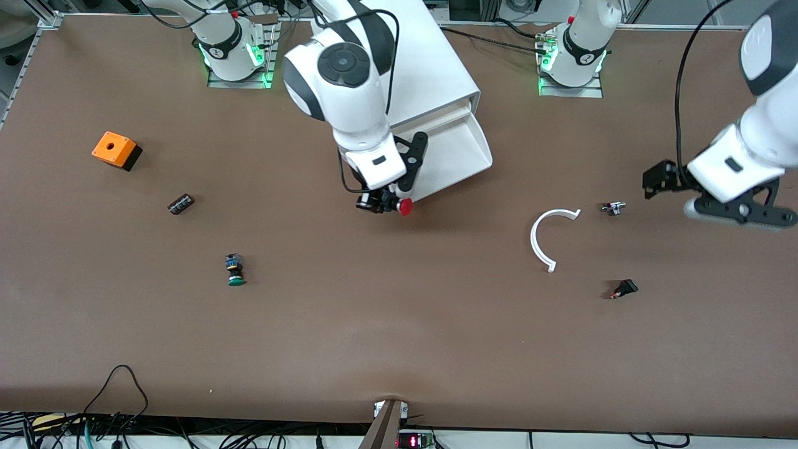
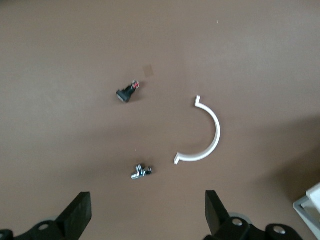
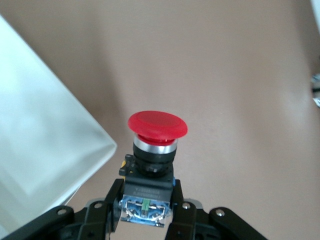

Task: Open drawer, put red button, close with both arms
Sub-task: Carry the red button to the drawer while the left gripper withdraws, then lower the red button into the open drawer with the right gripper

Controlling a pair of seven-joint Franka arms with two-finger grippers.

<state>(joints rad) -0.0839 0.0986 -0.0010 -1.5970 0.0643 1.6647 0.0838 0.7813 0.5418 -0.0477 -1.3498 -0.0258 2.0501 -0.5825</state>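
Note:
The white cabinet (image 1: 430, 56) stands between the arm bases, with one tray drawer (image 1: 464, 146) pulled out toward the front camera. Its corner also shows in the right wrist view (image 3: 45, 145). My right gripper (image 1: 381, 202) is shut on the red button (image 1: 405, 207) by its black-and-blue body, in the air just off the drawer's front corner, over the table. In the right wrist view the red cap (image 3: 157, 125) points away from the gripper (image 3: 147, 202). My left gripper (image 1: 651, 181) hangs open and empty over the table at the left arm's end; in its own view it (image 2: 147, 220) is near a small metal part (image 2: 141, 171).
An orange box with a hole (image 1: 115, 150), a small dark block (image 1: 181, 204) and a green-capped button (image 1: 235, 270) lie toward the right arm's end. A white curved strip (image 1: 548, 240), the metal part (image 1: 613, 207) and a small black switch (image 1: 623, 289) lie toward the left arm's end.

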